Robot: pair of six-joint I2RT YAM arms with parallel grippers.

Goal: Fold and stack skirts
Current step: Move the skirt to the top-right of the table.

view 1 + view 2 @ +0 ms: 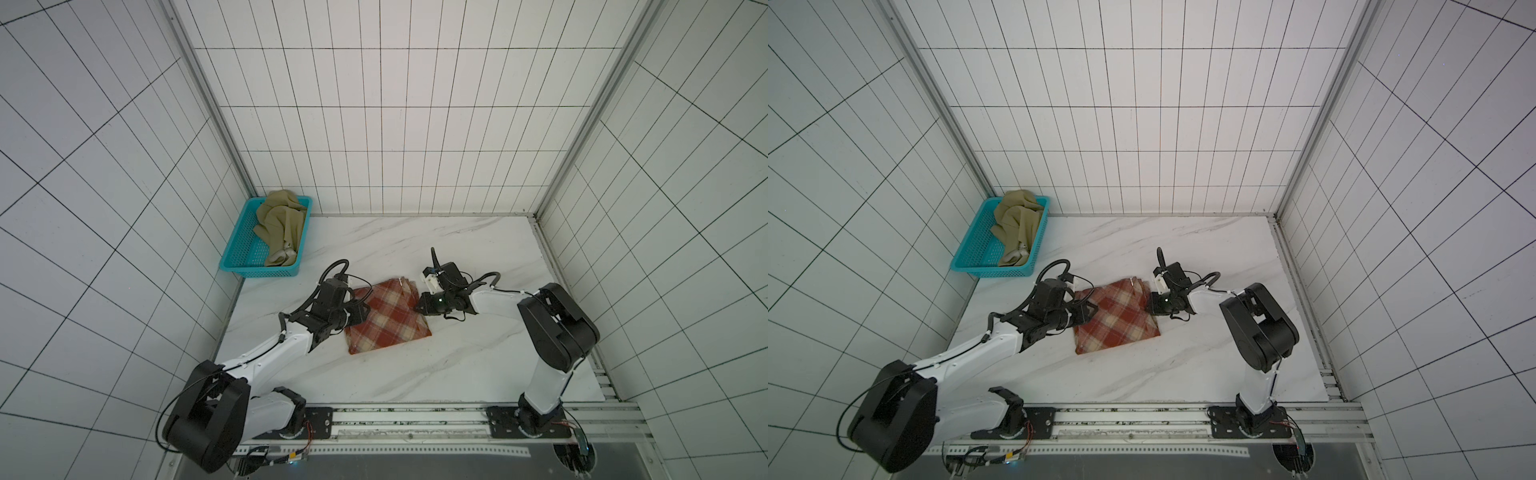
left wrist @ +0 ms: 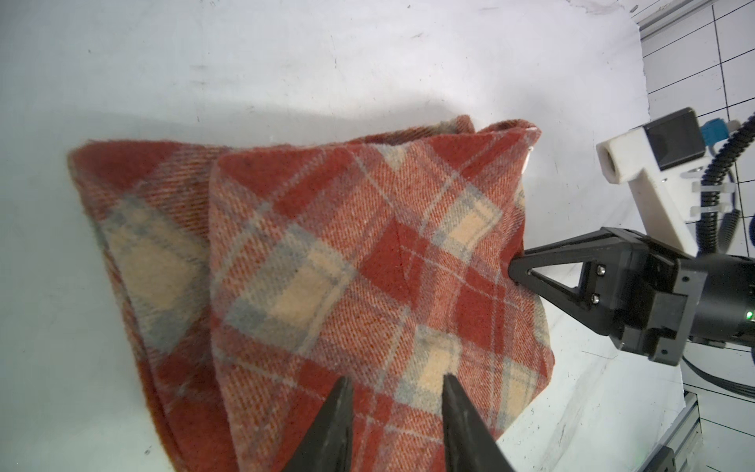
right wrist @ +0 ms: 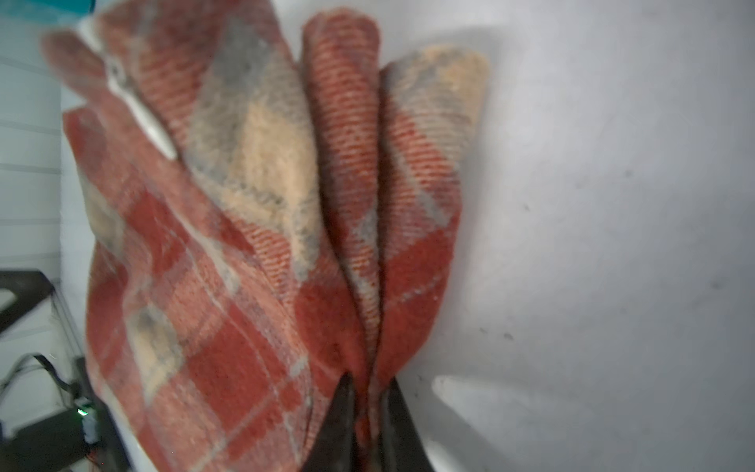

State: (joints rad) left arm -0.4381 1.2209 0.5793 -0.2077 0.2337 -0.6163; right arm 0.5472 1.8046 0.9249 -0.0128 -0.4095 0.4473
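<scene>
left pincer (image 2: 396, 378): jaws apart | right pincer (image 3: 369, 378): jaws pinched together | arms reaching inward

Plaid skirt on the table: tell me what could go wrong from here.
1. The right gripper is shut on only some of the splayed edge layers of the plaid skirt; pulling may drag them apart and undo the fold.
2. The left gripper stands open over the cloth without gripping it, so the whole skirt might slide across the table.

Folded plaid skirt (image 1: 390, 320), khaki skirt (image 1: 280, 226) in basket (image 1: 240, 253)

Two skirts (image 1: 390, 320) (image 1: 278, 224), one basket (image 1: 257, 272)
</scene>
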